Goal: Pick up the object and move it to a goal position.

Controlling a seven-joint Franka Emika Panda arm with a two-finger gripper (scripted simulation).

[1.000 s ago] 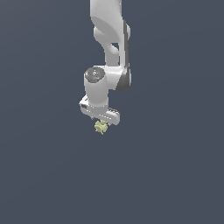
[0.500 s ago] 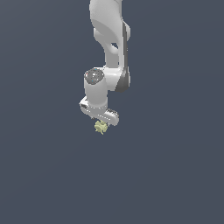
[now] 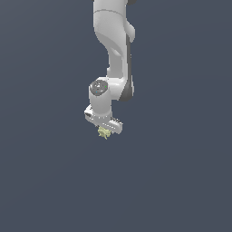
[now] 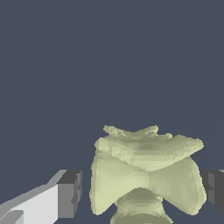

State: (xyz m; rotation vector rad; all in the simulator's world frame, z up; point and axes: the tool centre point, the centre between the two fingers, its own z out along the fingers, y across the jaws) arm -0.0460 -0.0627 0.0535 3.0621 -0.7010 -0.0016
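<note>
Hand: the white two-fingered hand (image 3: 104,130) of the white arm points down, with the small pale yellow-green lumpy clump (image 3: 103,132) between its fingers.

Hand state: in the wrist view the dark finger pads (image 4: 72,193) stand on either side of the clump (image 4: 146,177). The pad on one side shows a thin gap to the clump; the other pad sits at its edge. I judge the hand to be still open around the clump, as full contact on both sides is not plain to see.

Clump position: directly under the hand, between the fingertips, poking out just below them in the exterior view.

Clump shape: jagged and irregular, broad across the line between the fingers, with a narrower knob on the side nearest the wrist camera. Its widest span runs from one finger to the other.

Surroundings: plain dark grey-blue all round; no bench edge, shadow or goal marker shows, but with the hand still open the clump is not lifted.

Key relation: the clump lies on the hand's own axis, centred between the fingers, so any coming move carries it with the hand only once the fingers grip it.

Risk: the lumpy faces offer small contact patches; it could twist or slip.
</note>
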